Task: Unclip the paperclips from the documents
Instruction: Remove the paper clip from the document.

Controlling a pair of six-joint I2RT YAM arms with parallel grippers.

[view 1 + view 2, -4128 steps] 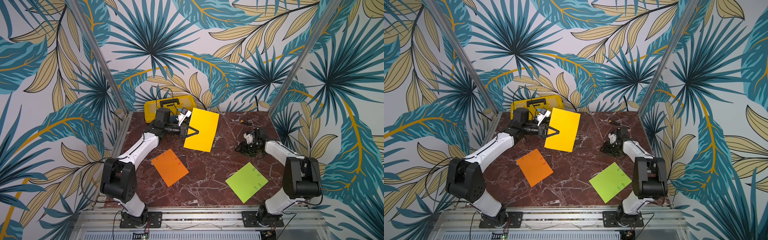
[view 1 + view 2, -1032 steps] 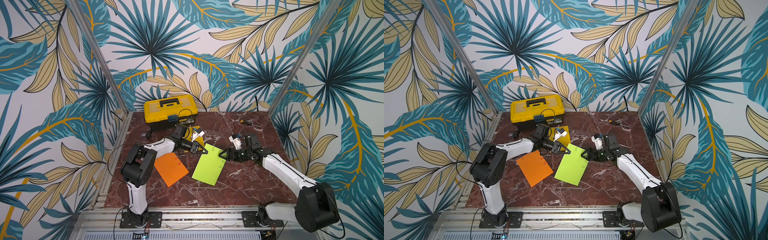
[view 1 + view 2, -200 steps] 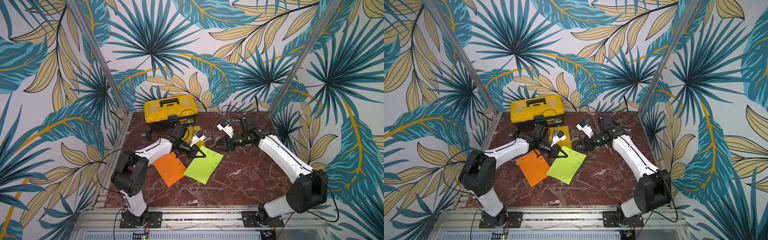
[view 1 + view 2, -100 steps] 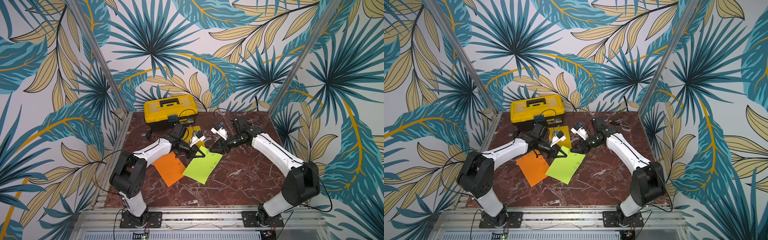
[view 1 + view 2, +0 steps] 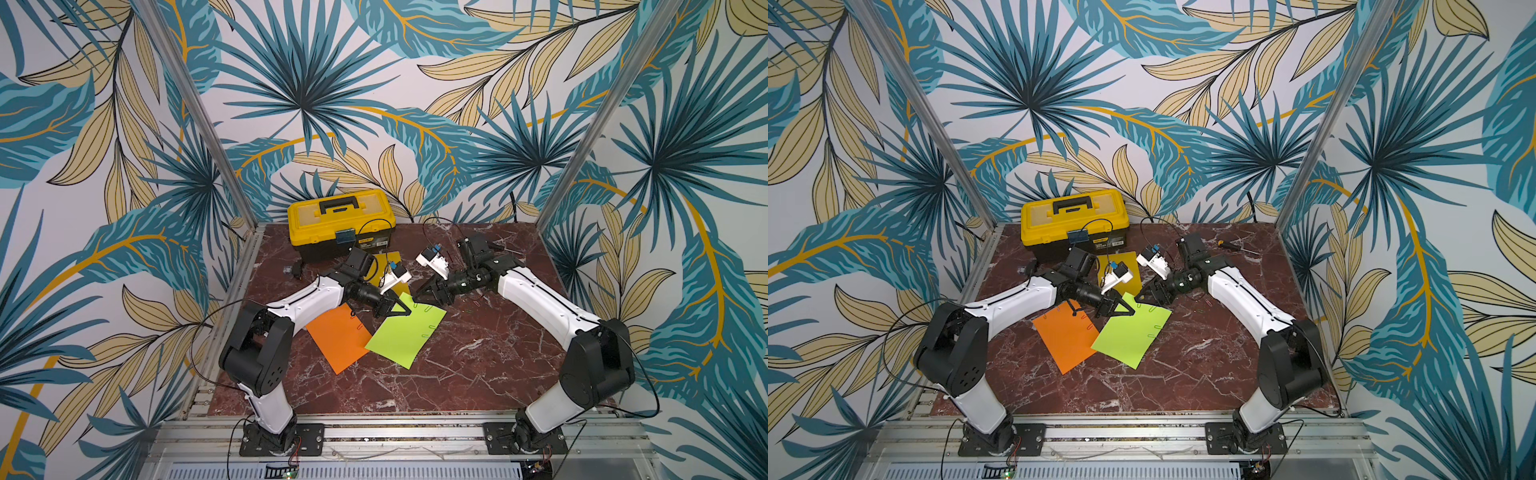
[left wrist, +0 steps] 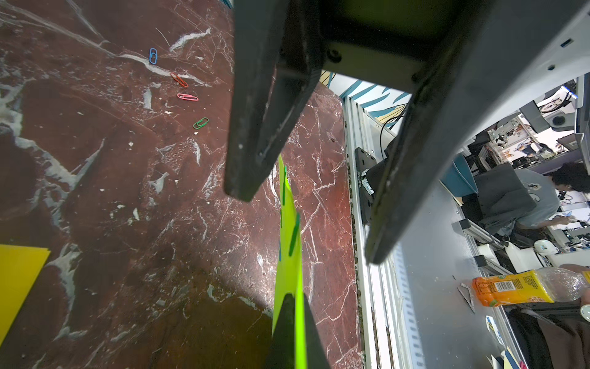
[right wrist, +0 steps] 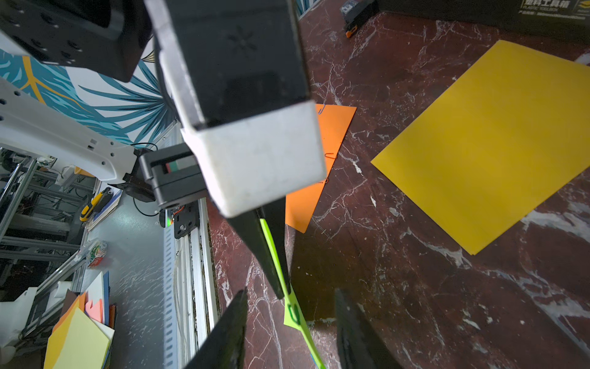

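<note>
Closing on the lime green sheet (image 5: 405, 336): in the last second my right jaws have moved in and narrowed. They are not shut yet. They straddle the sheet's raised far corner, with a green paperclip (image 7: 293, 311) between them and a gap on each side. My left jaws are clamped on the same sheet's edge just beside that corner, holding it off the desk (image 5: 457, 374). My read is that the pinch comes next, then the pull, since this clip is still on.

Counts, near to far:
- There are three documents. The orange sheet (image 5: 338, 340) lies flat nearest, the lime sheet's near corner sits over its edge, and the yellow sheet (image 7: 485, 143) lies flat behind.
- The orange sheet carries three clips along one edge in the right wrist view.
- The lime sheet carries at least three, too small to be sure.
- No clips show on the yellow sheet.
- Four loose paperclips (image 6: 187, 96) lie on the desk: one blue, two red, one green.
- Farthest are one toolbox (image 5: 340, 222) and one screwdriver (image 5: 1229, 246).
</note>
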